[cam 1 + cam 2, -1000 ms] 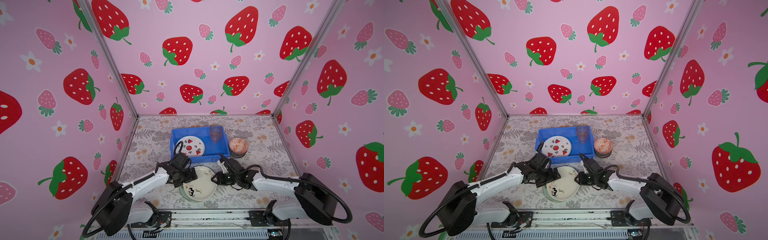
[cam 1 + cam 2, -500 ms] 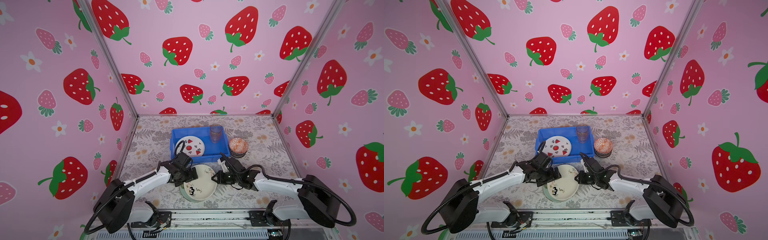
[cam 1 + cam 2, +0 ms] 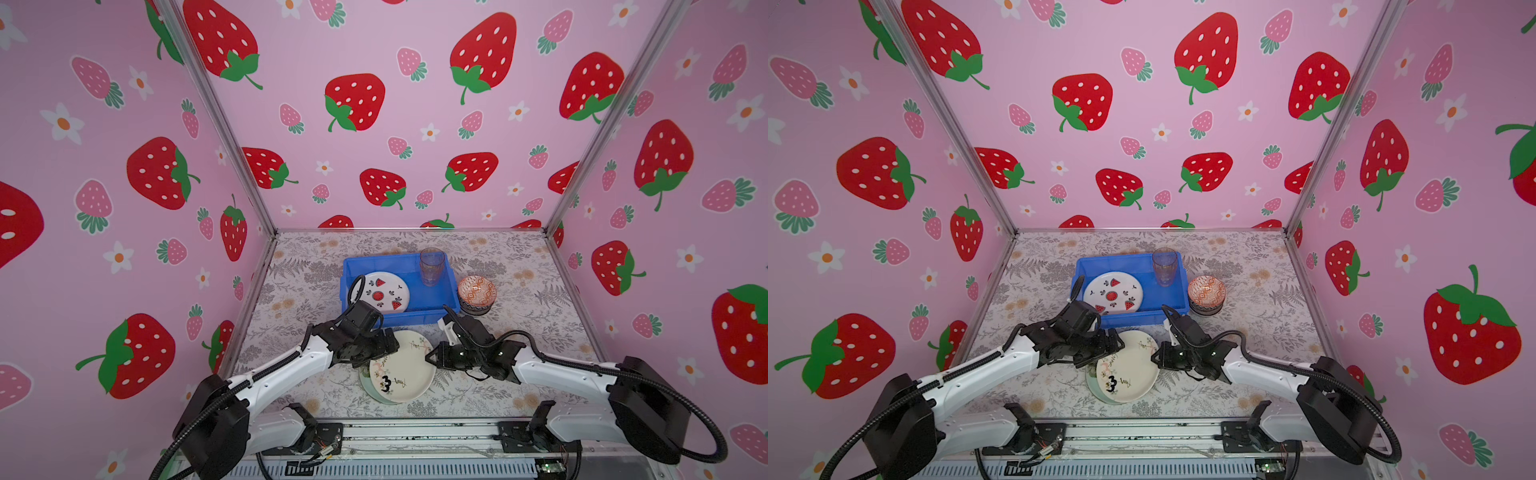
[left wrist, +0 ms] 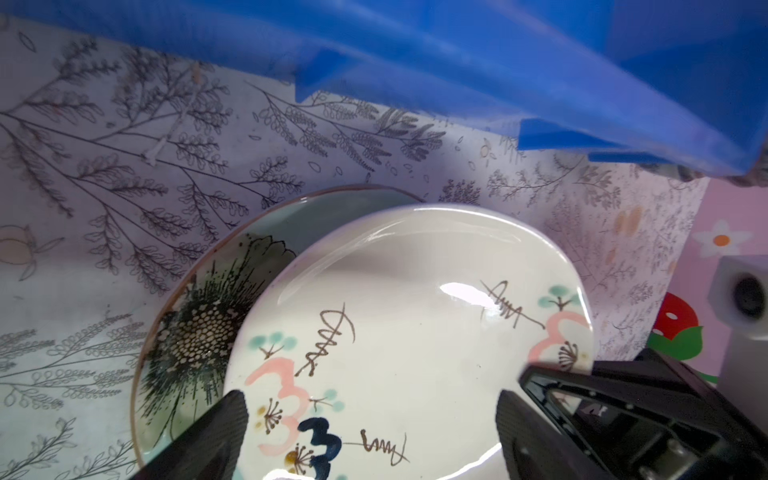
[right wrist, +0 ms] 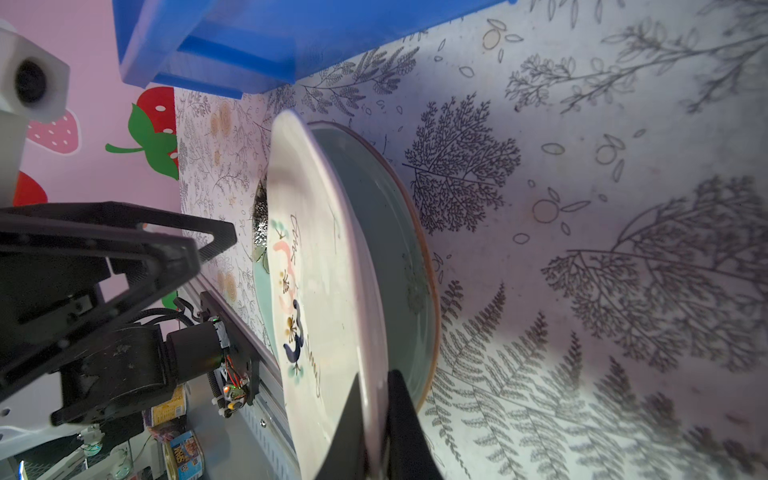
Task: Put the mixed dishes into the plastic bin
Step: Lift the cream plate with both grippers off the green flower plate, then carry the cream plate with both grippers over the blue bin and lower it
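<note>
A cream plate (image 3: 403, 370) with pink and blue numerals lies tilted on a pale green plate (image 3: 367, 384) in front of the blue plastic bin (image 3: 386, 259). My right gripper (image 3: 430, 358) is shut on the cream plate's right rim (image 5: 376, 378), which stands raised off the green plate (image 5: 386, 232). My left gripper (image 3: 386, 351) hangs open over the cream plate's left part (image 4: 370, 401), its fingers apart with nothing between them. Inside the bin sit a watermelon plate (image 3: 384, 292) and a clear tumbler (image 3: 431, 267). A stack of bowls (image 3: 476, 291), orange-red on top, stands right of the bin.
The bin's near wall (image 4: 457, 62) is just beyond the plates. Pink strawberry walls enclose the floral tabletop (image 3: 299, 291) on three sides. A metal rail (image 3: 415, 432) runs along the front edge, close to the plates.
My right gripper has closed from partly open onto the cream plate's rim. Both arms have barely shifted.
</note>
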